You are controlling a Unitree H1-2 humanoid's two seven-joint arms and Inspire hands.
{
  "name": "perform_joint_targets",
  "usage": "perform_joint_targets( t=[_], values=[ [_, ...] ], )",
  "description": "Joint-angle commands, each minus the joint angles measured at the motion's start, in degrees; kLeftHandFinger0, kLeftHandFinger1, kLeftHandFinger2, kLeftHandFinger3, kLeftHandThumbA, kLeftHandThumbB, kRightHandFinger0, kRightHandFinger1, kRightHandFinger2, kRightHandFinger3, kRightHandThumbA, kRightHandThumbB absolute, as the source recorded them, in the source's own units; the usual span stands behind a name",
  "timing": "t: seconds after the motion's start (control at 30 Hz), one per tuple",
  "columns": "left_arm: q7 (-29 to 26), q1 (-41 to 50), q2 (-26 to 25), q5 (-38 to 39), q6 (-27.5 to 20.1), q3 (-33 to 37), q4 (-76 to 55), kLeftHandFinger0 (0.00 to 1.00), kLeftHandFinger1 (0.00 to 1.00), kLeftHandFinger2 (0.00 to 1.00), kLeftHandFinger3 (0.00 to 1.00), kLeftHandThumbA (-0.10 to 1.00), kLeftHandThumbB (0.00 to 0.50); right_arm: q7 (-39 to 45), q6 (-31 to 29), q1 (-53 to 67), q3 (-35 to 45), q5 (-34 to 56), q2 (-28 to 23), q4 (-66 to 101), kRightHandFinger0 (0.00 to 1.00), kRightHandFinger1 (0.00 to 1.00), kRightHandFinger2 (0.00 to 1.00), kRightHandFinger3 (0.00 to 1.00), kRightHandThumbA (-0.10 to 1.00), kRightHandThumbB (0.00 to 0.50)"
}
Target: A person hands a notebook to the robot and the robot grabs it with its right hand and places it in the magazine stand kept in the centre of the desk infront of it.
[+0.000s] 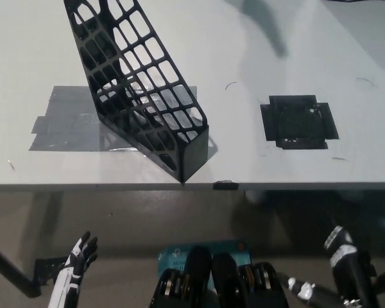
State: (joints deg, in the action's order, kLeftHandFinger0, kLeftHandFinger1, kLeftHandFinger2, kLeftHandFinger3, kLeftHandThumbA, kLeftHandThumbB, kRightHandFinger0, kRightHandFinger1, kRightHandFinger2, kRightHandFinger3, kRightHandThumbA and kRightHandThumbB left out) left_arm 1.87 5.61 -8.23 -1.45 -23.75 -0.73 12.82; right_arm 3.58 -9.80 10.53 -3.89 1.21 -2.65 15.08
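Observation:
A black mesh magazine stand (141,90) sits on the white desk (256,45), its low front end at the desk's near edge and its tall end reaching away to the upper left. It holds nothing. No notebook shows in the head view. My white left hand (80,253) hangs below the desk's edge at the lower left, fingers spread apart and holding nothing. Only part of my black right arm (350,266) shows at the lower right, also below the desk; its hand is in the picture.
Grey tape patches (64,122) lie on the desk left of the stand. A black tape square (298,122) marks the desk's right half. A soft shadow (263,25) falls across the top right. Floor shows below the desk.

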Motion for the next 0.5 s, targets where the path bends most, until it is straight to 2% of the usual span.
perform_joint_targets(
  t=[0.0, 0.03, 0.07, 0.13, 0.4, 0.47],
  values=[
    [-0.3, -0.9, -0.4, -0.8, -3.2, 0.1, -3.2, 1.00, 1.00, 1.00, 1.00, 1.00, 0.500, -2.4, -1.2, -3.4, 3.0, 0.5, 0.7, 8.7, 1.00, 1.00, 1.00, 1.00, 1.00, 0.281],
    [-0.4, -0.9, -0.5, -1.2, -3.2, 0.2, -3.4, 1.00, 1.00, 1.00, 1.00, 1.00, 0.500, -2.5, -0.7, -4.2, 3.5, 0.4, 0.6, 9.6, 1.00, 1.00, 1.00, 1.00, 1.00, 0.277],
    [-0.4, -0.8, -0.4, -1.2, -3.2, 0.2, -3.5, 1.00, 1.00, 1.00, 1.00, 1.00, 0.500, -2.9, 0.4, -6.1, 4.2, 0.2, 0.6, 11.1, 1.00, 1.00, 1.00, 1.00, 1.00, 0.228],
    [-0.6, -0.9, -0.4, -1.3, -3.2, 0.1, -3.4, 1.00, 1.00, 1.00, 1.00, 1.00, 0.500, -3.3, 2.4, -8.5, 5.0, 0.5, 0.7, 12.3, 1.00, 1.00, 1.00, 1.00, 1.00, 0.229],
    [-0.5, -0.9, -0.9, -1.4, -3.2, -0.5, -2.9, 1.00, 1.00, 1.00, 1.00, 1.00, 0.500, -5.1, 9.8, -18.1, 8.3, 2.4, 1.2, 11.7, 1.00, 1.00, 1.00, 1.00, 1.00, 0.295],
    [-0.4, -0.8, -0.9, -1.5, -3.2, -0.5, -2.8, 1.00, 1.00, 1.00, 1.00, 1.00, 0.500, -5.3, 10.9, -19.5, 8.8, 3.0, 1.1, 11.2, 1.00, 1.00, 1.00, 1.00, 1.00, 0.293]
  ],
)
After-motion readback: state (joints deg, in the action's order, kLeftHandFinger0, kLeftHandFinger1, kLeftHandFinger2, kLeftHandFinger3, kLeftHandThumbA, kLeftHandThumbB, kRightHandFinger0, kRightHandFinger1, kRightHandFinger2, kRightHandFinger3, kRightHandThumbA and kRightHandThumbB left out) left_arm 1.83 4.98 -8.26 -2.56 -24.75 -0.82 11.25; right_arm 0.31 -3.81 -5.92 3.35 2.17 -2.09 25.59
